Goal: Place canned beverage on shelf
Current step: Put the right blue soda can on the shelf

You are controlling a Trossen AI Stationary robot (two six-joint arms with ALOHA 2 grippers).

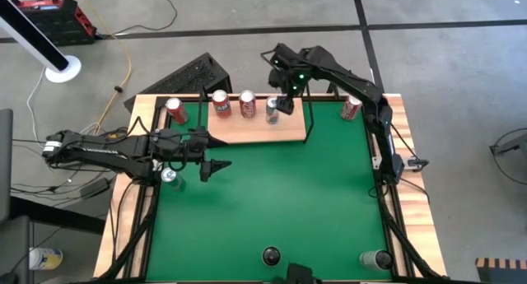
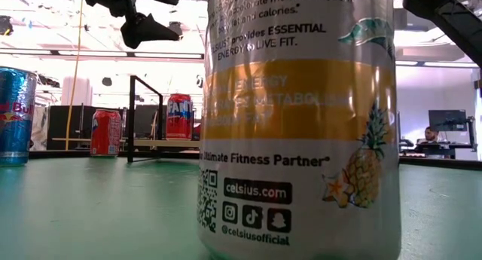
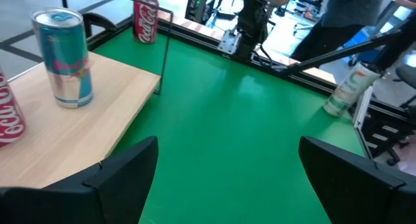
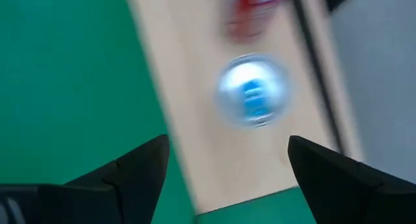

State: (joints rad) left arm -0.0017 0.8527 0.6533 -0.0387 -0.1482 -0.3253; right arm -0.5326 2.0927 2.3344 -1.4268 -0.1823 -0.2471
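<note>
Closest to the low camera stands a Celsius can, well apart from the shelf. On the shelf, a silver-blue can stands upright beside two red cans; the right gripper hovers over it, fingers spread, holding nothing. Beside the shelf, the left gripper waits wide open, empty.

High view overhead; low view table-level, can close; both share shelf

Big can: "celsius.com"; blue can: "Red Bull"
</note>
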